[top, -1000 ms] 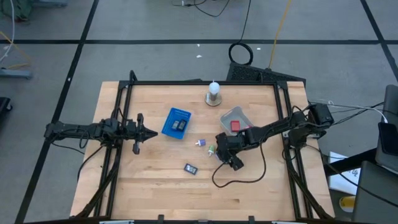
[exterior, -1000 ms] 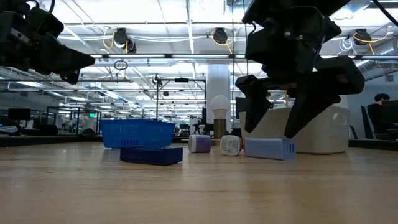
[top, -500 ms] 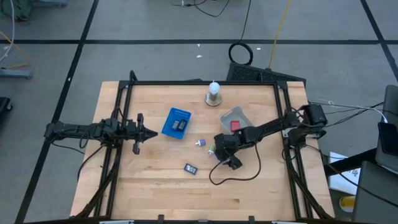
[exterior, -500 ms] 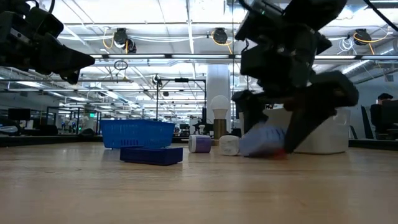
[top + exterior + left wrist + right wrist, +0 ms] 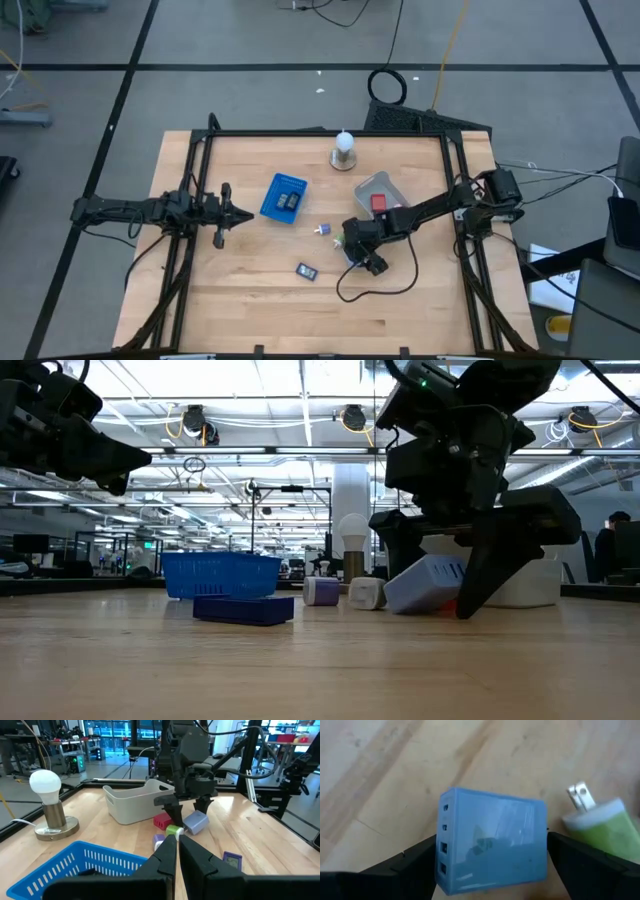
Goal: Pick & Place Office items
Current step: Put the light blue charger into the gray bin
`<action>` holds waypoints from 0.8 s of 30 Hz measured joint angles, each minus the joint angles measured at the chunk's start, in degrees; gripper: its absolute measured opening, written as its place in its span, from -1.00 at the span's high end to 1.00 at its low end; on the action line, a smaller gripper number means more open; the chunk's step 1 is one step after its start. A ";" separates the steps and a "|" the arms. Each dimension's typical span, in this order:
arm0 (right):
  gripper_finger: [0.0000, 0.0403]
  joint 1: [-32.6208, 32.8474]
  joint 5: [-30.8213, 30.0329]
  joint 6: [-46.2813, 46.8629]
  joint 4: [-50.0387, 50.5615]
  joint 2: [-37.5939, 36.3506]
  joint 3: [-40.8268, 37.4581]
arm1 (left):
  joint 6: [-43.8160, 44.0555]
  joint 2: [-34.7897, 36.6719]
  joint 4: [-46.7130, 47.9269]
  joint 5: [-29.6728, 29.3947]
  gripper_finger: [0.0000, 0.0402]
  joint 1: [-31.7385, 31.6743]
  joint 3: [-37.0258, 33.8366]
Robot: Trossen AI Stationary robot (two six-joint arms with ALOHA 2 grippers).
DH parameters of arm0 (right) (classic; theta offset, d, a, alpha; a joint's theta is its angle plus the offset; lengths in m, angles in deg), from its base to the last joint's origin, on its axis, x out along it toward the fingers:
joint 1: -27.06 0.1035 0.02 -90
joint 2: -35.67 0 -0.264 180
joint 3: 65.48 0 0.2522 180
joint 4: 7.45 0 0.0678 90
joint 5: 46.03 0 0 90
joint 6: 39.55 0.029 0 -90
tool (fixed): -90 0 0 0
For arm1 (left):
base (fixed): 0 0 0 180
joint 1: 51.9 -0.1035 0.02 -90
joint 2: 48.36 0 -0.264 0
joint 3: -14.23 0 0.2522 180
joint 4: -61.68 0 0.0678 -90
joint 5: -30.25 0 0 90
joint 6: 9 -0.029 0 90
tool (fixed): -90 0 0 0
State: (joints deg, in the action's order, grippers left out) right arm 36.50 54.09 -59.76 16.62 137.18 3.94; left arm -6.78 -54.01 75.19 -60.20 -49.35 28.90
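A light blue rectangular block lies right of the table's middle, and my right gripper is shut on it. A green plug bit sits right beside the block, with a purple-white bit a little farther left. A dark rectangular piece lies nearer the near edge. Two dark pieces lie in the blue mesh basket. A red block shows at the clear grey tray. My left gripper hovers shut at the table's left side. My right gripper holds the light blue block by its two short ends, pinched between the two fingers. The fingers come from above, pointing down. The block sits tilted: its lower end rests on the table and the other end is raised.
A white bulb on a round base stands near the far edge. A black cable loops over the table near my right arm. Bare wood lies along the near edge and at the left.
My right gripper has come down and shifted slightly left onto the light blue block, its fingers now at either end of it. The block, flat on the table a second ago, has tipped so that one end is raised.
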 joint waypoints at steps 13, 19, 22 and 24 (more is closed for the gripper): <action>-0.73 4.22 -4.07 3.15 -1.48 0.09 -0.02 | 0.04 0.02 -0.02 -0.02 0.89 0.00 0.00; -0.76 6.37 -9.36 3.93 -1.73 -0.02 0.00 | -0.10 0.02 -0.02 -0.02 0.89 0.00 0.00; -0.76 6.84 -10.18 4.64 -2.21 0.04 0.00 | -0.15 0.02 -0.02 -0.02 0.89 0.00 0.00; -0.76 7.16 -10.42 4.85 -2.26 0.04 0.00 | -0.08 0.02 -0.02 -0.02 0.89 0.00 0.00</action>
State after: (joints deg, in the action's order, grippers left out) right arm 43.65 43.67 -54.91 14.36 137.23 3.94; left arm -6.86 -53.98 75.17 -60.22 -49.35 28.90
